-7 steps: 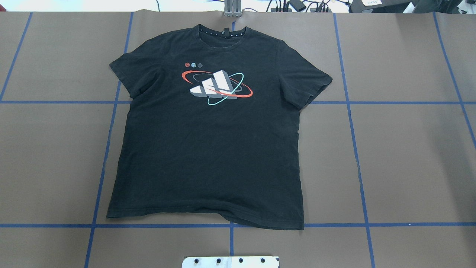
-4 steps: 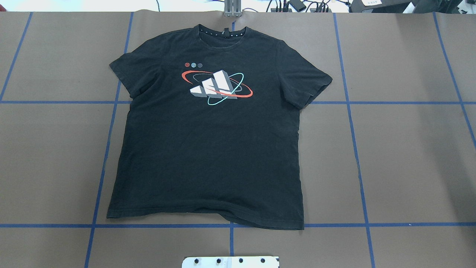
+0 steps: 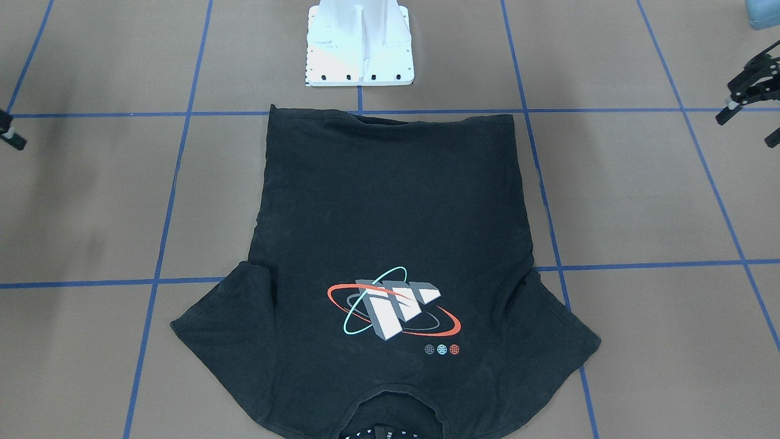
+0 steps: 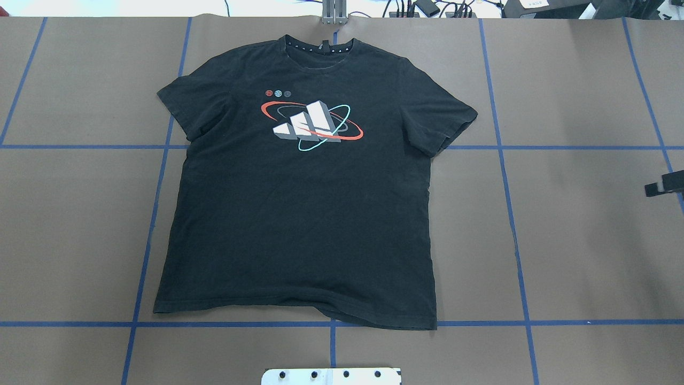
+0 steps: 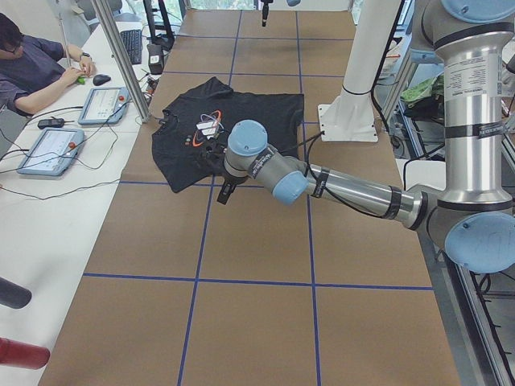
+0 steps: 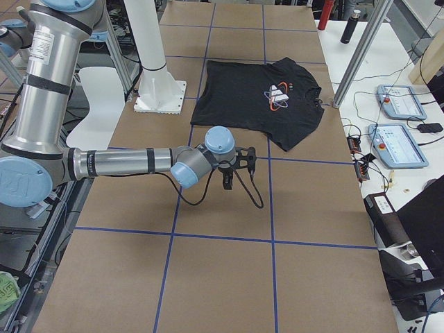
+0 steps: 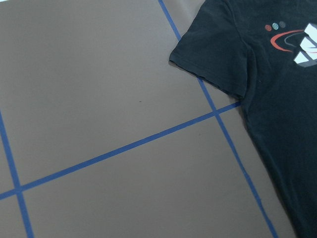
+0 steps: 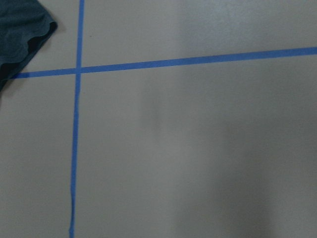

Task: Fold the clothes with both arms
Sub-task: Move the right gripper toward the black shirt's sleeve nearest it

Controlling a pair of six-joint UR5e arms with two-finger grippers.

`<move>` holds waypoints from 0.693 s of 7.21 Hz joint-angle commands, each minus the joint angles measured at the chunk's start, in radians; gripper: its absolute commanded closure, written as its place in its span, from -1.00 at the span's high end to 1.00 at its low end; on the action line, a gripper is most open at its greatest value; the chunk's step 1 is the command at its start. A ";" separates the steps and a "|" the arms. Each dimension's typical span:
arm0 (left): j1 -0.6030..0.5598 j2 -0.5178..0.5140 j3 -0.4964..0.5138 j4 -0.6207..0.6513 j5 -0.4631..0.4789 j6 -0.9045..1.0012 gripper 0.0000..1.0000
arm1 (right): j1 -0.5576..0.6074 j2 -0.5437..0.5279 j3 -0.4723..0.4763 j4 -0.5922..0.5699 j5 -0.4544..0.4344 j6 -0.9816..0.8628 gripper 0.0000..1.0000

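Observation:
The black t-shirt [image 4: 299, 214] lies flat and face up on the table, collar at the far side, orbit graphic [image 4: 312, 125] on the chest. It also shows in the front view [image 3: 390, 213]. My left gripper [image 3: 748, 122] hovers open and empty off the shirt's left side, beyond the sleeve [image 7: 213, 59]. My right gripper [image 4: 662, 186] just enters at the table's right edge, well clear of the right sleeve [image 4: 443, 120]. Its fingers look spread and empty in the exterior right view [image 6: 239, 173]. A sleeve corner [image 8: 20, 34] shows in the right wrist view.
The brown table [image 4: 588, 256] carries a blue tape grid. The white pedestal base [image 3: 359, 49] stands at the near edge behind the shirt's hem. An operator [image 5: 32, 64] and tablets [image 5: 48, 149] sit at a side desk beyond the far edge.
The right gripper's tip has come into the overhead view at the right edge. The shirt has not moved.

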 commanded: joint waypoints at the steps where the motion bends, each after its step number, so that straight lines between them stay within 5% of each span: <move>1: 0.132 0.024 0.000 -0.172 0.109 -0.168 1.00 | -0.138 -0.019 0.114 0.009 -0.080 0.189 1.00; 5: 0.330 0.048 -0.003 -0.317 0.150 -0.434 1.00 | -0.517 -0.019 0.234 0.008 -0.473 0.546 1.00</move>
